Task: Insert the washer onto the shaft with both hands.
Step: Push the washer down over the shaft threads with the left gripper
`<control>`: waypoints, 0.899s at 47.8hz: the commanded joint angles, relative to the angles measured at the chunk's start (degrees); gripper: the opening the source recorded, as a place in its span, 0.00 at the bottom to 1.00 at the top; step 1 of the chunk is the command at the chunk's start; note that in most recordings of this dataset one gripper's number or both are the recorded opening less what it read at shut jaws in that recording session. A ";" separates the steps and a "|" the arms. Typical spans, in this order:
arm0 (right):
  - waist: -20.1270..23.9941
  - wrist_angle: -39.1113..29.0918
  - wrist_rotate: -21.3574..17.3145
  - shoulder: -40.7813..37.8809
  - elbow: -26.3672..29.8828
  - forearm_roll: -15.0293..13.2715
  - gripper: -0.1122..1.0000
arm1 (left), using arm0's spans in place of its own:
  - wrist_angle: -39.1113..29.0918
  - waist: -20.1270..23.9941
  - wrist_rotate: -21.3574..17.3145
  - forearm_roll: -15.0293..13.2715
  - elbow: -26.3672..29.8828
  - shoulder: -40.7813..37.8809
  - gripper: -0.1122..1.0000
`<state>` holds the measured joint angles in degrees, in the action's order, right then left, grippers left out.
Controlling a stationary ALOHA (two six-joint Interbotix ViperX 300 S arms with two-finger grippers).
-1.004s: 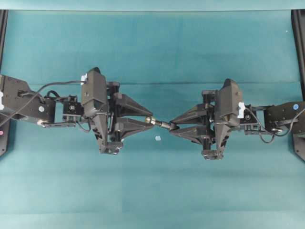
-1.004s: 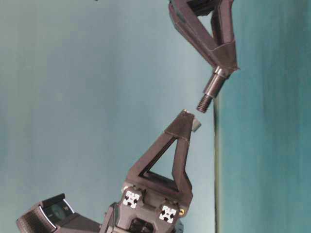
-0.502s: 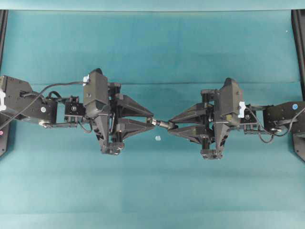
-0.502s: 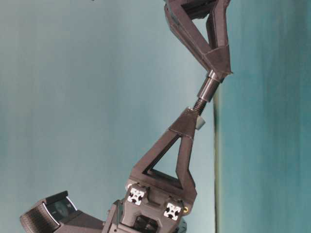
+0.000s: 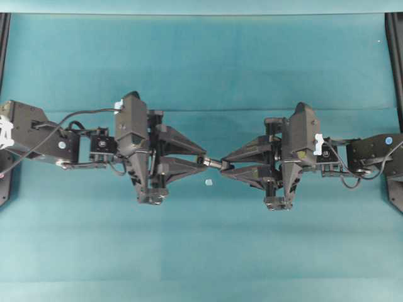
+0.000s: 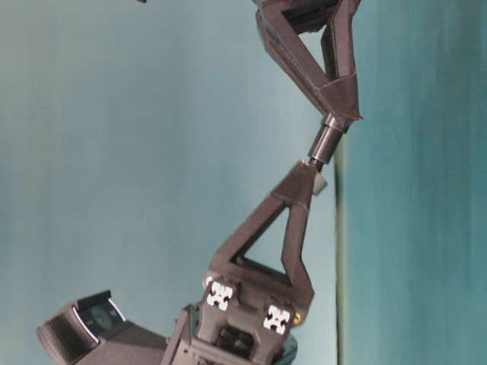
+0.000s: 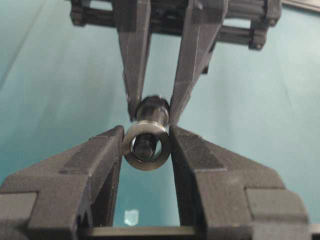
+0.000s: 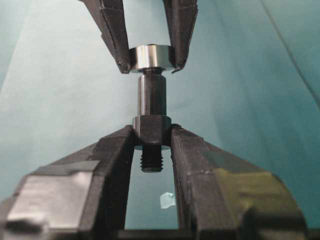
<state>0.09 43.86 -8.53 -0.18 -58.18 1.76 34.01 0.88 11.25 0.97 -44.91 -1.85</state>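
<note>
- Above the middle of the teal table (image 5: pixel 201 63), both arms meet tip to tip, open cloth on every side.
- Left gripper (image 7: pixel 146 145): jaws clenched on the washer (image 7: pixel 146 145).
- Right gripper (image 8: pixel 152 137): jaws grasping the shaft (image 8: pixel 151 107), its end entering the washer.
- A pale speck (image 5: pixel 208 182) lies just near of them.

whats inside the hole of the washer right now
The tip of the shaft shows inside the washer, which the left pincer grips. How far it reaches in is hidden by the ring.

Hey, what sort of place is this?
Probably a robotics lab bench: a teal cloth-covered table, two black robot grippers meeting mid-air, and a tiny silvery metal ring at a short dark-grey metal rod.
</note>
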 commanded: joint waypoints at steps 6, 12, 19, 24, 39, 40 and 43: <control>-0.09 0.79 -0.44 0.18 0.97 0.09 0.10 | 0.44 -0.26 0.09 0.09 1.93 -0.62 0.42; -0.09 0.79 -0.44 0.18 0.97 0.09 0.10 | 0.18 -0.79 0.09 0.00 2.55 -1.32 0.41; -0.26 0.79 -0.35 0.09 0.97 0.09 0.10 | -0.79 -1.58 0.09 0.09 3.34 -2.37 0.41; -0.26 0.79 -0.35 0.09 1.14 0.09 0.10 | -1.41 -2.02 0.09 0.09 4.48 -3.16 0.42; -0.35 0.79 -0.18 -0.09 1.41 0.09 0.10 | -3.96 -2.29 -0.26 0.09 6.42 -4.31 0.42; -0.35 0.70 -0.18 -0.09 1.41 0.09 0.10 | -4.22 -2.29 -0.26 0.09 6.33 -4.31 0.42; -0.35 0.62 -0.18 -0.09 1.41 0.09 0.10 | -4.57 -2.29 -0.26 0.09 6.15 -4.22 0.42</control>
<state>0.18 43.95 -8.53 -0.70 -57.74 1.67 29.71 -0.62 11.07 0.88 -39.38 -6.50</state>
